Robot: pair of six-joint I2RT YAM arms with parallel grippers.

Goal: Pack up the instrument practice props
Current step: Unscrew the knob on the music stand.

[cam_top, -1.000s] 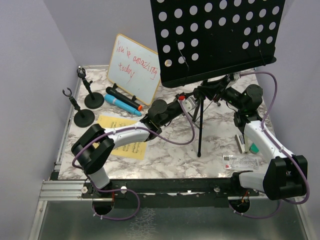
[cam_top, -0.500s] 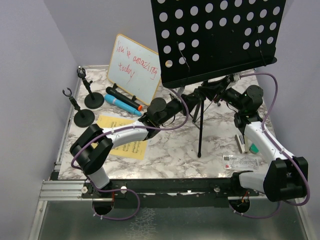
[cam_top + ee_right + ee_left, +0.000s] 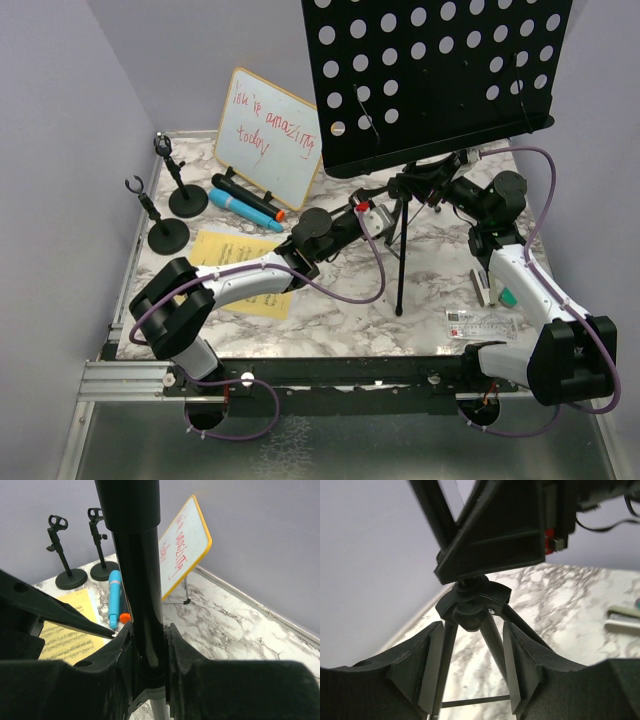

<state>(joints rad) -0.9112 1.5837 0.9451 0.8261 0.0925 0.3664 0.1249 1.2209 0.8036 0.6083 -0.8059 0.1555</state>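
The tall black perforated music stand stands upright at the back right of the marble table, with its long axis vertical and its tripod legs planted between the two arms. The right gripper is closed narrowly on the stand's pole, which passes straight up between the two fingers, so the stand is judged to be steadied from the right side. The left gripper is held moderately wide and nothing is gripped in it. The lobed clamp knob at the tripod hub is seen just ahead of the gap between its fingertips and slightly above it, and the legs fan downward behind that gap. No contact between fingers and knob can be made out. The coming move is judged to turn on this relation: the knob lies straight ahead of the left gripper, which is the free arm and the nearer one. A short advance and a closing of the fingers would be needed before the knob could be loosened and the stand folded. The black microphone, the blue microphone, the two round-based mic holders and the yellow sheet music are left lying at the left of the table. They are well apart from both grippers and not yet packed.
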